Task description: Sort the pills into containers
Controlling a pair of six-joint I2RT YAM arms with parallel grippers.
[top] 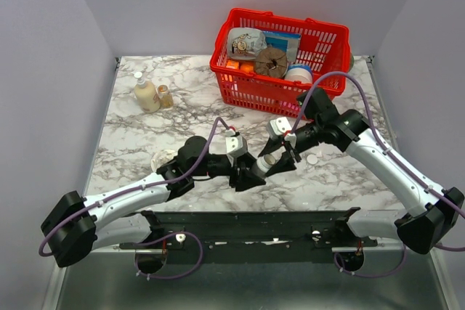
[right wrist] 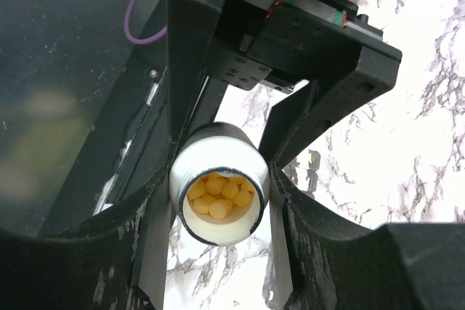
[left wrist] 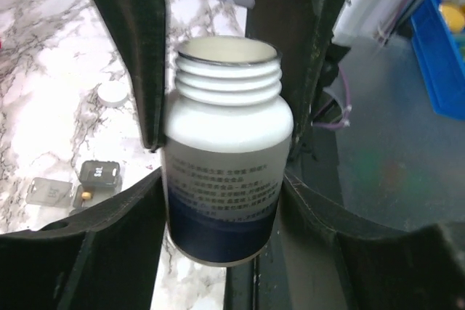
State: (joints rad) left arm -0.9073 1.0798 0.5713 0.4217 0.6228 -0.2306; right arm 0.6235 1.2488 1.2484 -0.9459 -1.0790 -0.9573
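Presently, the left gripper (left wrist: 227,139) is clamped on the body of a white pill bottle (left wrist: 227,99), one finger on each side, with the threaded mouth uncapped. The bottle's label carries several lines of small print above a dark blue band; none of it is legible and no brand can be made out. The right gripper (right wrist: 220,176) faces the bottle mouth. Its jaws stand apart and the left wrist view shows a finger on each side of the neck, so it holds the bottle too. Only the right wrist view looks down the neck, where yellow pills (right wrist: 218,197) fill the bottle. Only the left wrist view shows the pill organiser (left wrist: 98,173) clearly. It lies on the marble table (top: 145,136) below and left of the bottle: one dark grey compartment with a white marking too small to read, and a translucent flap beside it. In the top view the arms cover that spot. A loose white cap (top: 312,158) rests on the marble just right of the right gripper. At the far side stands a red basket (top: 320,41) of packaged goods, with two small bottles (top: 147,96) close together at the far left.
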